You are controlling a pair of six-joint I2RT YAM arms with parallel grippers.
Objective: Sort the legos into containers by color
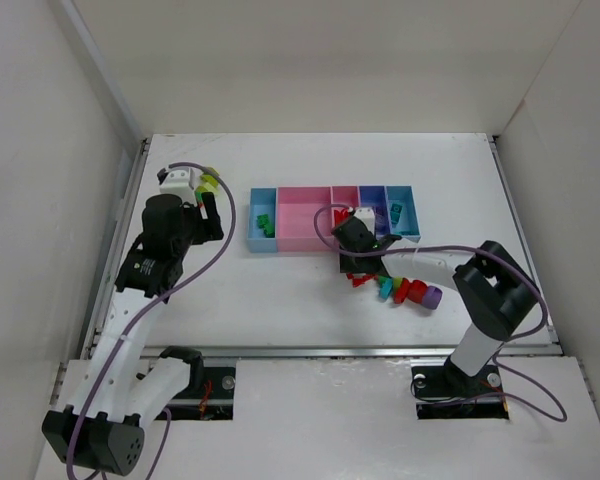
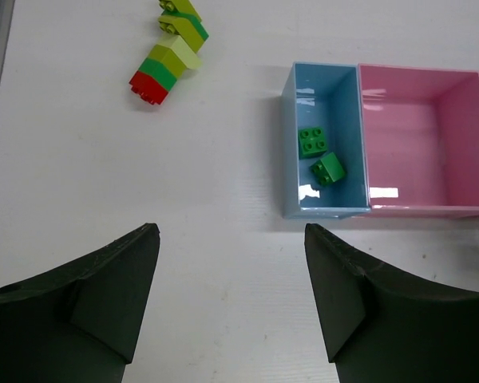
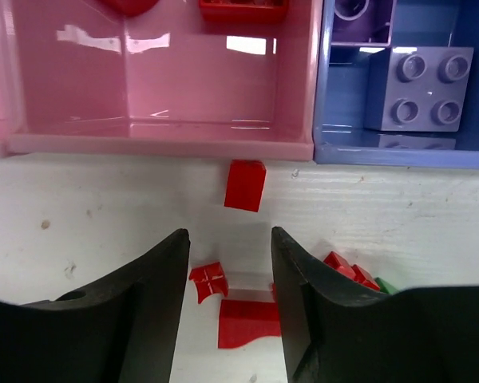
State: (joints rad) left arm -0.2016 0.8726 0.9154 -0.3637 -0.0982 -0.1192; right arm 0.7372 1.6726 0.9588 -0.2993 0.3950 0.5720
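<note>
The containers (image 1: 305, 235) form a row at the table's middle: light blue, wide pink, narrow pink, purple-blue, light blue. Two green legos (image 2: 319, 153) lie in the left light blue tray (image 2: 291, 144). A purple lego (image 3: 419, 88) sits in the purple-blue tray (image 3: 399, 153). A yellow-green, green and red chain (image 2: 166, 60) lies at the far left. My left gripper (image 2: 230, 231) hangs open and empty over bare table. My right gripper (image 3: 229, 233) stands narrowed around red legos (image 3: 209, 281) just before the pink tray (image 3: 160, 145); a pinch cannot be made out. Another red lego (image 3: 246, 185) lies ahead.
A loose heap of teal, red and purple legos (image 1: 408, 290) lies right of my right gripper (image 1: 352, 262). White walls close the table at the back and both sides. My left gripper (image 1: 210, 212) is near the left wall.
</note>
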